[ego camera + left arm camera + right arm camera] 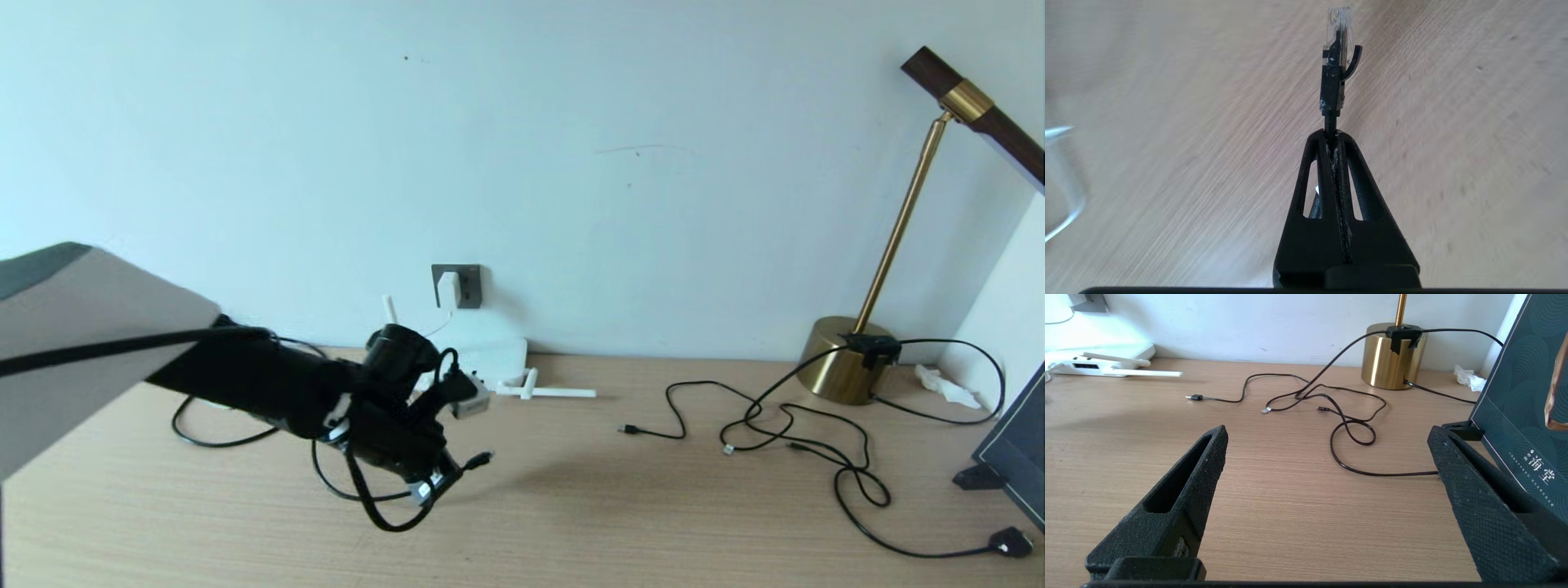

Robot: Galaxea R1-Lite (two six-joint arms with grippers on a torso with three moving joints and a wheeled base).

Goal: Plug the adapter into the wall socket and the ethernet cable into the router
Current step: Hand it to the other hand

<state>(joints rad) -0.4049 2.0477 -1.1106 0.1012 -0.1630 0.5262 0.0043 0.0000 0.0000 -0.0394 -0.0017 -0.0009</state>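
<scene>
The left gripper (1332, 132) hangs above the light wooden counter (653, 523) at its near left, in front of the router. Its jaws are pressed together on the thick black ethernet cable (1331, 94) just behind the plug; the clear clip plug sticks out past the fingertips with its black latch tab to one side. In the head view the cable (371, 498) droops in a loop below the arm and runs back across the counter to the left.

The small white rounded-cube adapter (448, 289) sits in the dark grey square wall socket (469, 286) on the far wall, its thin white cord trailing down toward the flat white router (498, 359). The router lies against the wall below the socket, one stick antenna (547, 393) lying flat to its right and another standing up behind the arm. The right wrist view shows a dark port slot on the router's front edge (1086, 366).

The right gripper (1327, 437) is parked well above the near right of the counter, jaws wide apart and holding nothing. Beyond it thin black cables (1331, 404) with small plugs lie tangled in front of a brass lamp base (1392, 359). A dark teal patterned board (1523, 412) stands at the far right.
</scene>
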